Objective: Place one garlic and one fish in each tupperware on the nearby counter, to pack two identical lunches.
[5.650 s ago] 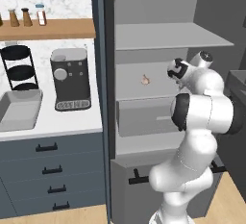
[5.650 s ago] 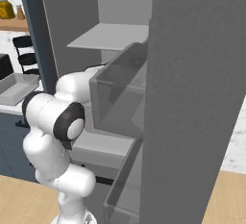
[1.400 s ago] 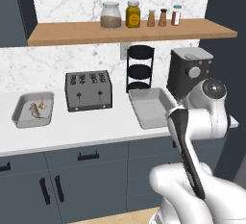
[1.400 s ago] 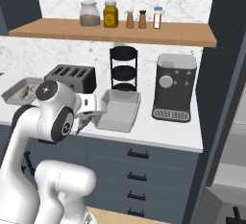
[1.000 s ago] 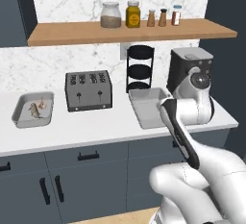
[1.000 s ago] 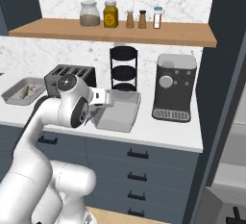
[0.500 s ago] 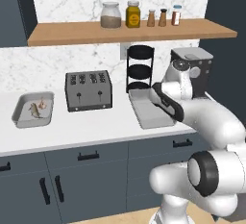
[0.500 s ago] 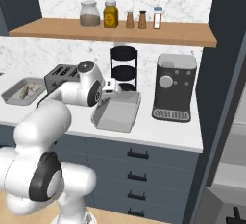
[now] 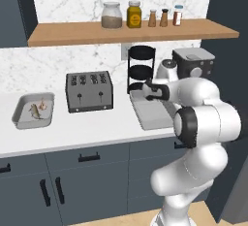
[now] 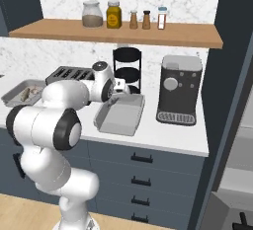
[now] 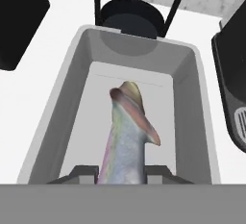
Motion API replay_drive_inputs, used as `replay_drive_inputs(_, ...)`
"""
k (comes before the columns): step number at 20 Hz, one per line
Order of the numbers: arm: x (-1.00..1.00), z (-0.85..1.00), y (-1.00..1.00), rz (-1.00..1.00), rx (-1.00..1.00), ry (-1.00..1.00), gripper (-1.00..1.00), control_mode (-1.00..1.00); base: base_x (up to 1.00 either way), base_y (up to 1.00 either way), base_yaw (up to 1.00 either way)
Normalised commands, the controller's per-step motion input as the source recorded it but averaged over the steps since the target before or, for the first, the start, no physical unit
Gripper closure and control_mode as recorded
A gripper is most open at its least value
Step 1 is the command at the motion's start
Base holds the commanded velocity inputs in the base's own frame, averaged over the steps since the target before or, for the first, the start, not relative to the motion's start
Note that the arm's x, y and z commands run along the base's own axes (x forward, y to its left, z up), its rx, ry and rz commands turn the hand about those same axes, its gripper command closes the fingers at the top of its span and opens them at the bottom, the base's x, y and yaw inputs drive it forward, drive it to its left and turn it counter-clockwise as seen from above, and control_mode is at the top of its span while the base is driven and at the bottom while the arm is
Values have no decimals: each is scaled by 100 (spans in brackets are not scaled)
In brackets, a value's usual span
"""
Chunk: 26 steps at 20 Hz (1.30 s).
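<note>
My gripper is shut on a slender grey-brown fish, which hangs over the inside of the right tupperware. That light-grey tray holds nothing else that I can see. From the base, the gripper hovers above the back of this tupperware on the white counter. The other tupperware sits at the far left with a fish and a garlic in it. In the right base view the gripper is over the near tupperware.
A dark toaster stands between the two trays. A black three-tier rack is just behind the right tray, and a coffee machine is to its right. A wooden shelf with jars hangs above.
The base came from the open fridge to the counter. In the last second the arm swung forward and left, bringing the held fish over the right tupperware.
</note>
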Motion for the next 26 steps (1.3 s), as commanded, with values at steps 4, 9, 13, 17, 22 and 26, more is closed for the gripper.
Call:
replay_drive_inputs(4,37,-61,0,0,2,0,100,-100,0,0,0)
replay_drive_inputs(9,41,-45,0,0,5,0,100,-100,0,0,0)
replay_drive_inputs(13,41,-37,0,0,6,0,-100,-100,0,0,0)
replay_drive_inputs(17,10,-4,-1,0,7,0,-100,-100,0,0,0)
replay_drive_inputs(22,0,8,-11,0,0,0,-100,-100,0,0,0)
replay_drive_inputs(26,-3,45,-1,0,2,0,-100,-100,0,0,0)
